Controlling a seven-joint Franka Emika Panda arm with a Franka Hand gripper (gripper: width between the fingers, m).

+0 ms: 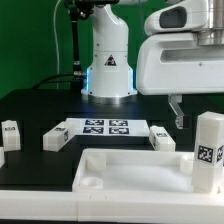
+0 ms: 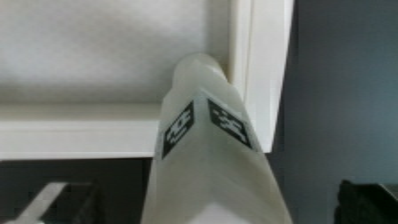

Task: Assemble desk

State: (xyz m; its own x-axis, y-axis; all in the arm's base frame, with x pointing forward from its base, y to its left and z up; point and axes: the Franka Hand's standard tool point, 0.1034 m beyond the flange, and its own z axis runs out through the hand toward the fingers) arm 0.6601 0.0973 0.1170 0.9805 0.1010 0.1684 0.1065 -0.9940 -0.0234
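Observation:
The white tabletop (image 1: 130, 168) lies tray-like at the front, rim up. One white leg (image 1: 208, 150) stands upright at its corner on the exterior view's right. In the wrist view this leg (image 2: 210, 140) runs down to the tabletop's rim (image 2: 267, 60) and shows two tags. My gripper (image 1: 178, 112) hangs just above and beside the leg's top. In the wrist view my gripper (image 2: 210, 205) straddles the leg, with a dark gap on each side, so the jaws stand open. Three loose legs lie on the black table: the first (image 1: 10, 130), the second (image 1: 55, 137) and the third (image 1: 161, 137).
The marker board (image 1: 105, 127) lies flat behind the tabletop, between two loose legs. The robot's white base (image 1: 107, 65) stands at the back centre. A green wall closes the back.

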